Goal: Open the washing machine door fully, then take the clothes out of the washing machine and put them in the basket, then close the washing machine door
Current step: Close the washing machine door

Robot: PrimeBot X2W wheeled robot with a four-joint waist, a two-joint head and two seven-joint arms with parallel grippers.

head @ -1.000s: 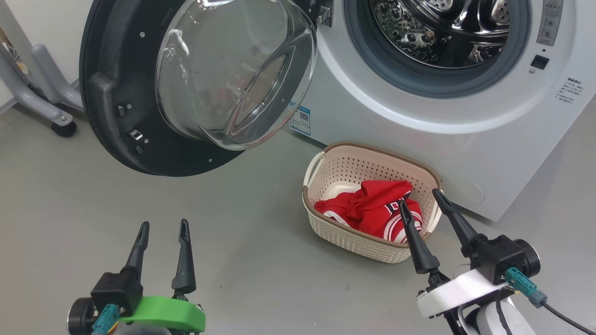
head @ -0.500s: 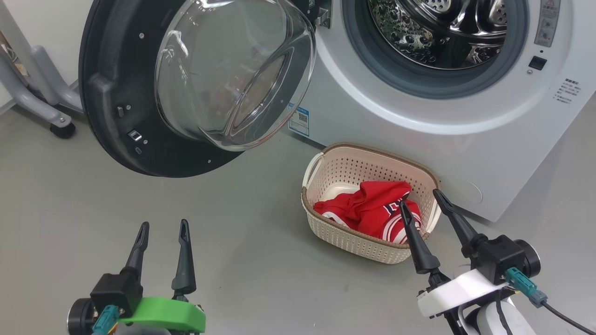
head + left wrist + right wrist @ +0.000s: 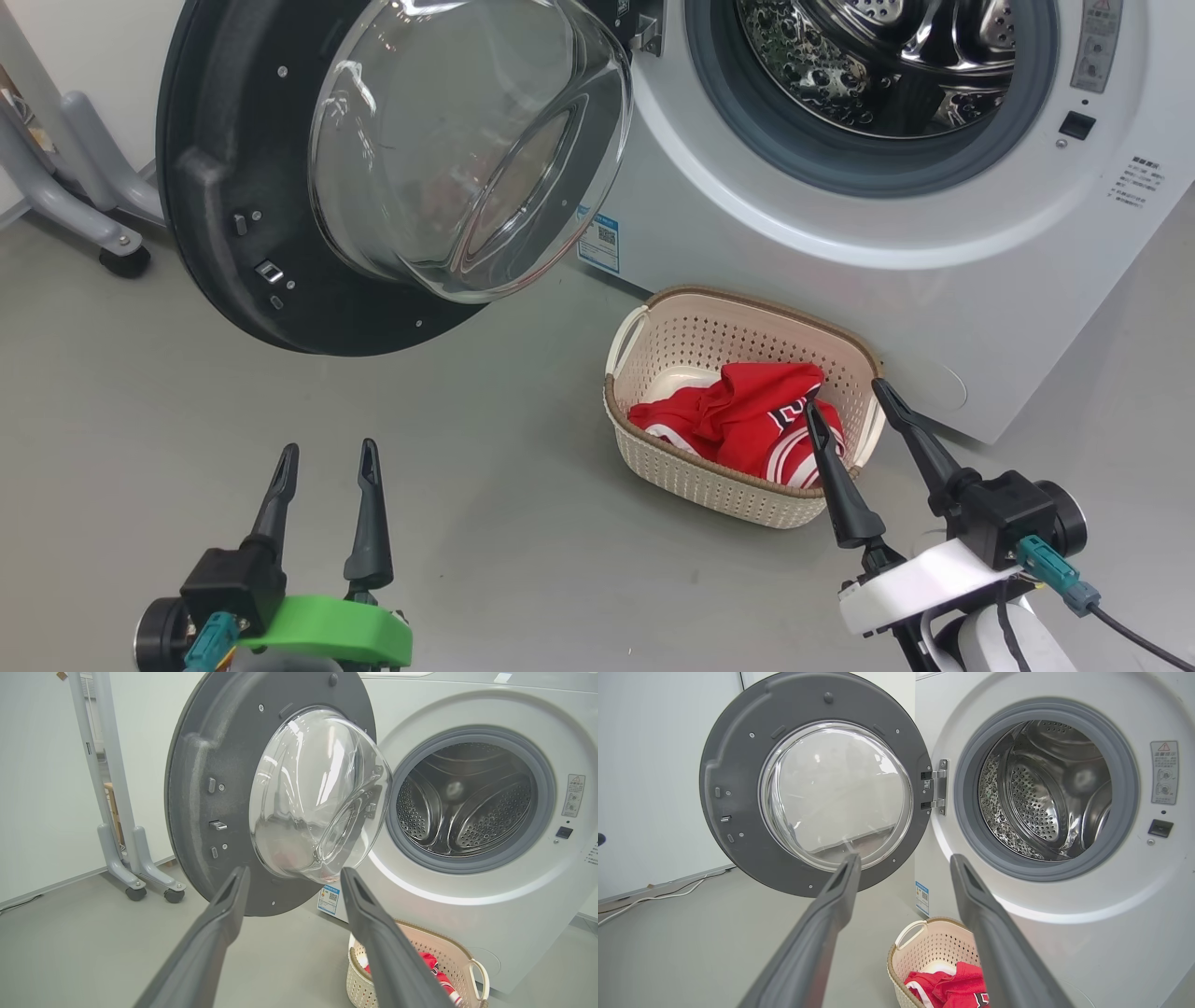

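The white washing machine (image 3: 840, 252) stands at the top right, its steel drum (image 3: 1045, 798) showing no clothes inside. Its door (image 3: 243, 187) hangs swung wide open to the left, glass bowl (image 3: 317, 798) bulging toward me. On the floor in front sits the cream basket (image 3: 672, 467) with the red clothes (image 3: 747, 420) lying in it. My left gripper (image 3: 325, 455) is open and empty at the lower left, well short of the door. My right gripper (image 3: 845, 394) is open and empty at the lower right, its fingertips over the basket's right end.
A grey wheeled stand (image 3: 84, 196) is at the far left behind the door. Bare grey floor (image 3: 467, 467) lies between the two grippers and under the open door. A white cable (image 3: 654, 898) runs along the wall's foot.
The right gripper has drifted very slightly right and down. The view has shifted a little; door, basket and left gripper stay put.
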